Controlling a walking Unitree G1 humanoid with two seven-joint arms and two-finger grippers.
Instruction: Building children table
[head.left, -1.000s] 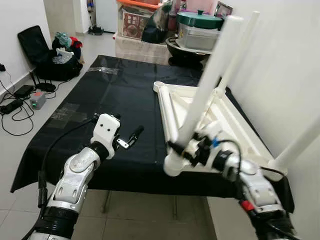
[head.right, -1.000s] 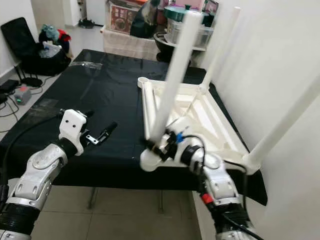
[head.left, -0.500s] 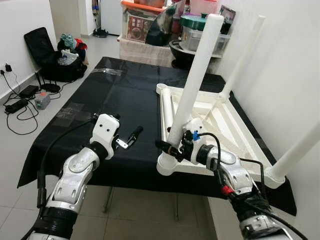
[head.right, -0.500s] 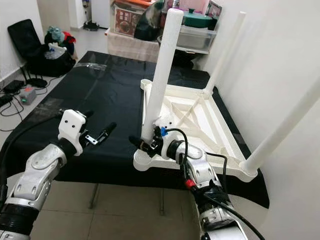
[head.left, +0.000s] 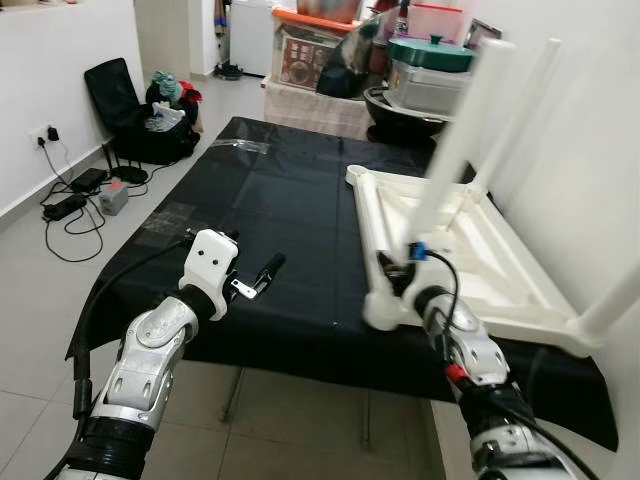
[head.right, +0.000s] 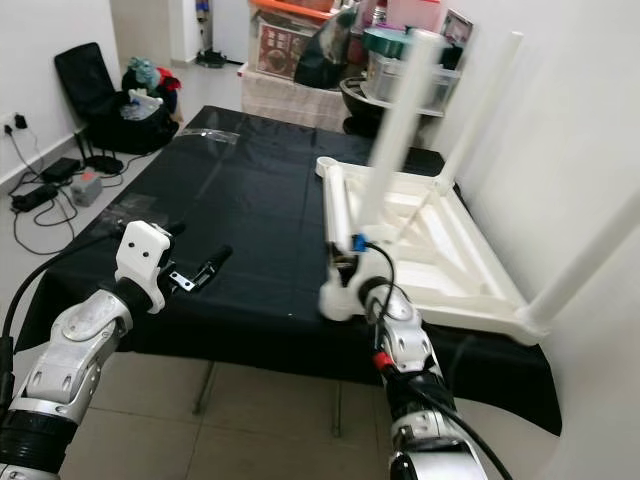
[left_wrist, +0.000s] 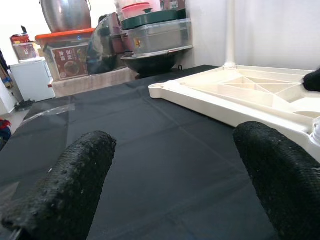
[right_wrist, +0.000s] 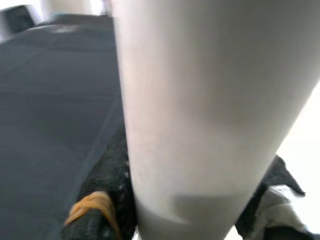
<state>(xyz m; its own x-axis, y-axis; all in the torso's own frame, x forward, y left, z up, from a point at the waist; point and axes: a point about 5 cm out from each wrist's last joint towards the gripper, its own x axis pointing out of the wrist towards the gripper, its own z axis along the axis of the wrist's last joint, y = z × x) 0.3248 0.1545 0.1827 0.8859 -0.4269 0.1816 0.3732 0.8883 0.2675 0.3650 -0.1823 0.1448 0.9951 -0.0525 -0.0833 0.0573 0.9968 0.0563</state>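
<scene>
While the white children's table (head.left: 470, 250) lies upside down at 3 o'clock on the black worktop (head.left: 260, 210), the right hand (head.left: 395, 275) squeezes one leg (head.right: 395, 150) low down. The left hand (head.left: 262, 272) is wide open, holding nothing. The plastic looks light, stiff and slippery.

Upper left you have a black bag (head.left: 112, 100) with cables (head.left: 62, 205) on the floor; storage boxes (head.left: 318, 55) (stacked) top centre.
</scene>
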